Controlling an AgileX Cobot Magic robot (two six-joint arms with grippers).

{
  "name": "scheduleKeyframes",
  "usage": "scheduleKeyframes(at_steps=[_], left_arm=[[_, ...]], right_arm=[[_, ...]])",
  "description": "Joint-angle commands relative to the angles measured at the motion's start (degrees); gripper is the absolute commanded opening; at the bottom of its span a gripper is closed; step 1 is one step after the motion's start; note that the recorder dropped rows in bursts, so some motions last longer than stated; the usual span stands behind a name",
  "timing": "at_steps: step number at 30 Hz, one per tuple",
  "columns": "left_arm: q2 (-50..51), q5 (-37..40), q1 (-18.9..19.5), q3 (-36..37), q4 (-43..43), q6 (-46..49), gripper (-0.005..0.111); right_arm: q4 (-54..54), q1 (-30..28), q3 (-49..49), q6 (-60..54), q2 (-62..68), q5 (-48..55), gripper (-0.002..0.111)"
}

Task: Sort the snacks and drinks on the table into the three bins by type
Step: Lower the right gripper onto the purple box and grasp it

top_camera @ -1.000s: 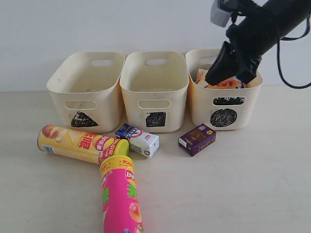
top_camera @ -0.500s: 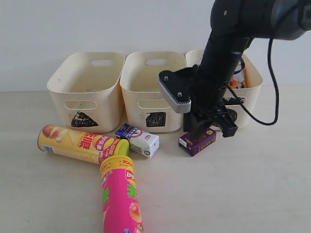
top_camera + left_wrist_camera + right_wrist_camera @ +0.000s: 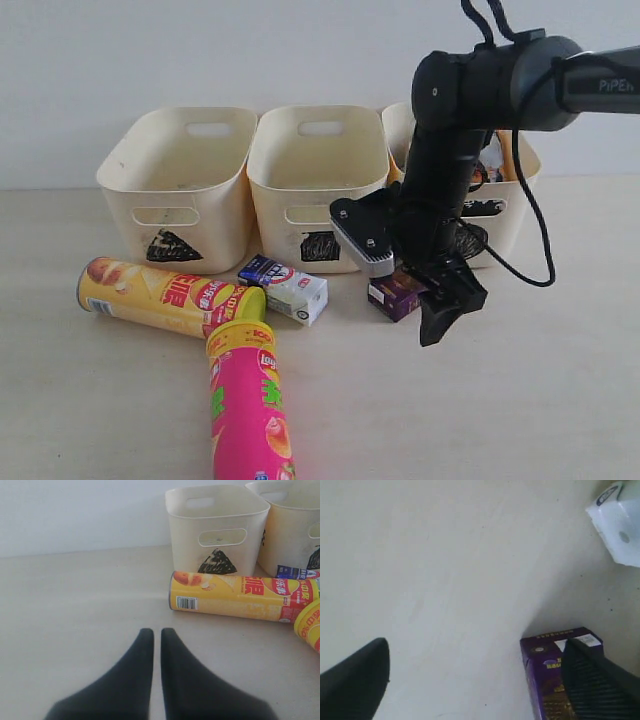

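Right pincer (image 3: 475, 682) stands wide, its two fingers far apart, pointing down at the desk (image 3: 560, 380) over the purple carton (image 3: 392, 295). One finger overlaps the carton's end in the wrist view; whether it touches cannot be told. Nothing is held. Left pincer (image 3: 152, 632) is closed, its two fingers side by side with only a slit between them, high over bare desk and holding nothing.

Three cream bins stand in a row: the square bin (image 3: 320, 180) in the middle, the triangle bin (image 3: 175, 165) just left of it, the circle bin (image 3: 510, 215) just right of it. Packets show inside the circle bin behind the arm, too hidden to count.

Two cartons lie in front of the square bin: the blue-white carton (image 3: 285, 285) toward its left corner, the purple one toward its right. Two tubes lie on their sides left of the blue-white carton: the yellow tube (image 3: 165, 295) and the pink tube (image 3: 245, 400), their lid ends meeting.
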Motion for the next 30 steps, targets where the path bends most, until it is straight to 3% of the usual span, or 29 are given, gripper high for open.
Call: scheduleKeyframes(at_steps=[1, 21, 23, 28, 30], left_arm=[[-0.22, -0.74, 0.08, -0.22, -0.17, -0.32, 0.004], [-0.22, -0.74, 0.08, -0.22, -0.17, -0.32, 0.004], [-0.22, -0.74, 0.08, -0.22, -0.17, -0.32, 0.004], [-0.22, -0.74, 0.08, -0.22, -0.17, -0.32, 0.004], [-0.22, -0.74, 0.08, -0.22, -0.17, -0.32, 0.004]], right_arm=[[-0.72, 0.07, -0.04, -1.63, 0.71, -3.09, 0.082], [-4.25, 0.07, -0.15, -4.96, 5.88, -11.94, 0.082], [-4.37, 0.07, -0.15, -4.96, 6.31, -12.78, 0.078], [-5.55, 0.07, -0.15, -5.08, 6.44, -15.32, 0.055], [-5.55, 0.07, -0.15, -4.82, 6.44, -16.85, 0.051]])
